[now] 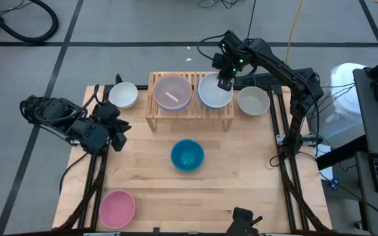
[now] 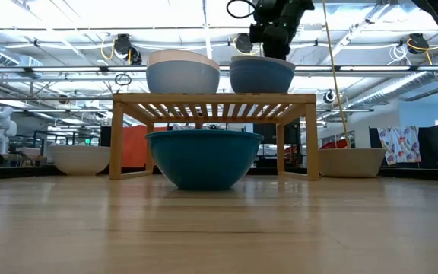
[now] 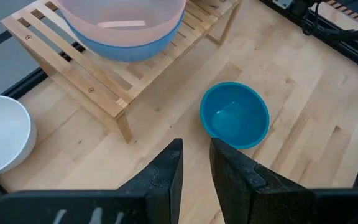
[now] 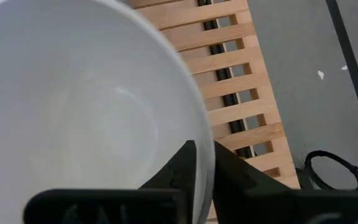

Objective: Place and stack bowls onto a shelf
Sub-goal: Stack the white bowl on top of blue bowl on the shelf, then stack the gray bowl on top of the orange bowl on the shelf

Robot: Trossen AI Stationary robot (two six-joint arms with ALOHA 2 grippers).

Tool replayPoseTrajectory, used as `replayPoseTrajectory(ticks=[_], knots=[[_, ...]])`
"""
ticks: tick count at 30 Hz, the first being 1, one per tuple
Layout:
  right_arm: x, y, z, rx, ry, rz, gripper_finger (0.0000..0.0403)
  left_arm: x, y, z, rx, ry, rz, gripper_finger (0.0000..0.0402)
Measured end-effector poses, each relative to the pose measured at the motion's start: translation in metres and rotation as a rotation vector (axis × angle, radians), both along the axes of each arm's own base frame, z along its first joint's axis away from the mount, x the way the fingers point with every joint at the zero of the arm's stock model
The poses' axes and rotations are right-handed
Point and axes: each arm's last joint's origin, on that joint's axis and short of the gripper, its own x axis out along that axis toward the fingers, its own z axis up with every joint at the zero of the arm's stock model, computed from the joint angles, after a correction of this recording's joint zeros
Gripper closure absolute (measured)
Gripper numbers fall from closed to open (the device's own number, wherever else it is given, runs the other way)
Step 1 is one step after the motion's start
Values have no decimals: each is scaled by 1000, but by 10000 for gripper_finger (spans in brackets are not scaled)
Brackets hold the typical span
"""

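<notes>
High view: right gripper [image 1: 225, 83] over rim of white bowl nested in blue bowl [image 1: 212, 94] on shelf [image 1: 190, 115]'s right half; low view: same stack sits on shelf top w/ gripper above; right wrist view: fingers [image 4: 180, 163] pinch rim, one inside, one outside, nearly closed; left gripper [image 1: 118, 139] idle, narrowly parted, holding nothing.

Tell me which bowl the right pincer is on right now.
The white bowl stacked in the blue one on the shelf's right half; the right pincer straddles its rim. The other bowls sit untouched.
</notes>
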Motion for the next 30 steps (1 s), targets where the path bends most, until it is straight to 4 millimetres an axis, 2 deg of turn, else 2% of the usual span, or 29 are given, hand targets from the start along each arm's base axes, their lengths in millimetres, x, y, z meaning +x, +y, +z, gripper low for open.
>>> replayPoseTrajectory(ticks=[7, 14, 20, 30], knots=[[1, 6, 5, -25, -18, 28, 327, 0, 0, 0, 0, 0, 0, 319], [-6, 21, 38, -163, -163, 71, 301, 0, 0, 0, 3, 4, -7, 319], [-28, 43, 75, -270, -289, 90, 299, 0, 0, 0, 14, 10, -22, 319], [-70, 75, 106, -291, -351, 53, 328, 0, 0, 0, 8, 7, -15, 319]])
